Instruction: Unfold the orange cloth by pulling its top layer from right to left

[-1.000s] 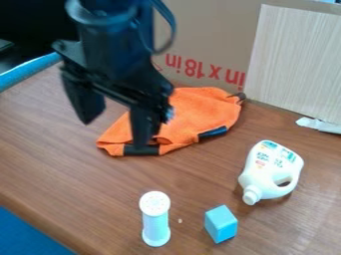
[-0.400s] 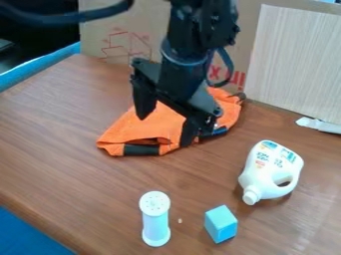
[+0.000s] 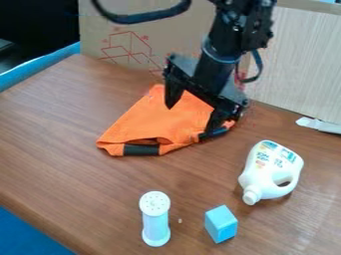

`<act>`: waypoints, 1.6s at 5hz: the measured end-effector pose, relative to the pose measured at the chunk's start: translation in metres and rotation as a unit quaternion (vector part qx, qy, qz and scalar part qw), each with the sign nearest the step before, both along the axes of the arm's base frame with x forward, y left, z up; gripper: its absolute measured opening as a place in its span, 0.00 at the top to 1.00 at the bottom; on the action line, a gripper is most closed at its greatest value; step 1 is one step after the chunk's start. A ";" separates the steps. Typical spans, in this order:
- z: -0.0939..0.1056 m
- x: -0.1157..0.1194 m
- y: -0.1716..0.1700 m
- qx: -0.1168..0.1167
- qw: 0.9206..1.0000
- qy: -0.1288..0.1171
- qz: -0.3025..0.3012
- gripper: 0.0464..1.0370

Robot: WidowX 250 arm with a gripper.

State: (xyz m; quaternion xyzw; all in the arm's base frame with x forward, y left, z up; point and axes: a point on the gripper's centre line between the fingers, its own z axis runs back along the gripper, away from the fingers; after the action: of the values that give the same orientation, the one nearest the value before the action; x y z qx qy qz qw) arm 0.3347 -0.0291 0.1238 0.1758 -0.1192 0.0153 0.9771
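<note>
The black gripper [image 3: 191, 115] hangs over the orange cloth [image 3: 152, 121], its two fingers spread wide and nothing seen between them but the cloth behind. One finger is over the cloth's upper middle, the other by its right edge near a dark blue patch; whether they touch it I cannot tell. Right of the cloth lies a white jug-shaped bottle [image 3: 267, 167] with its cap toward the front. Nearer the camera stand a white shaker [image 3: 155, 219] with a holed top and a light blue block [image 3: 220, 224].
A cardboard box [image 3: 136, 37] and a pale wood-grain panel [image 3: 299, 64] stand along the back of the brown table [image 3: 60, 134]. A white scrap [image 3: 318, 125] lies at the right, by the panel's foot.
The gripper has moved right across the cloth and away toward the back, staying spread. Cloth, bottle, shaker and block have kept their places.
</note>
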 end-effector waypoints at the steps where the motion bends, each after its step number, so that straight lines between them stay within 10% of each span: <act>1: -0.007 0.022 0.005 0.006 1.000 -0.001 0.021 0.04; 6: -0.057 0.049 0.007 0.033 0.999 0.029 0.032 0.04; 7: -0.060 0.050 0.008 0.038 0.998 0.033 0.035 0.10; 8: -0.062 0.052 0.012 0.037 0.998 0.031 0.046 0.39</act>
State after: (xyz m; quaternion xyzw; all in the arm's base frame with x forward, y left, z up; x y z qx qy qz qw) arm 0.3863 -0.0172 0.0622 0.2172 -0.0809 0.0498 0.9715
